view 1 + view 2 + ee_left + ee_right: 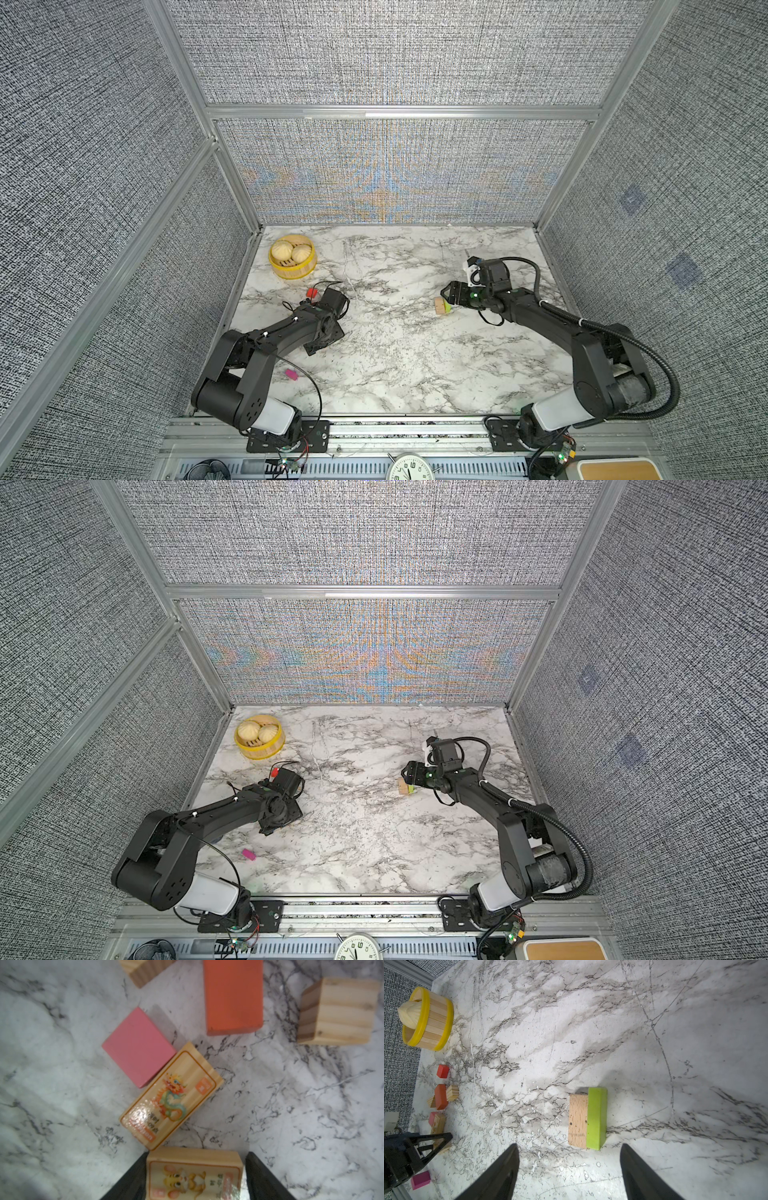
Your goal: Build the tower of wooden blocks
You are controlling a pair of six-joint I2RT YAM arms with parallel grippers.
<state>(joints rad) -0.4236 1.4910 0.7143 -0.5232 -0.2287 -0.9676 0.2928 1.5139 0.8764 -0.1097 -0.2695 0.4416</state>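
The left arm reaches forward, its wrist bent so the left claw points down, jaws partly apart. The right arm stretches inward and low, the right claw with jaws spread wide.

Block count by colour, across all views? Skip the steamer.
Plain wood blocks: 3
Printed wood blocks: 2
Red block: 1
Orange block: 1
Pink block: 1
Magenta block: 1
Green block: 1
Total: 10
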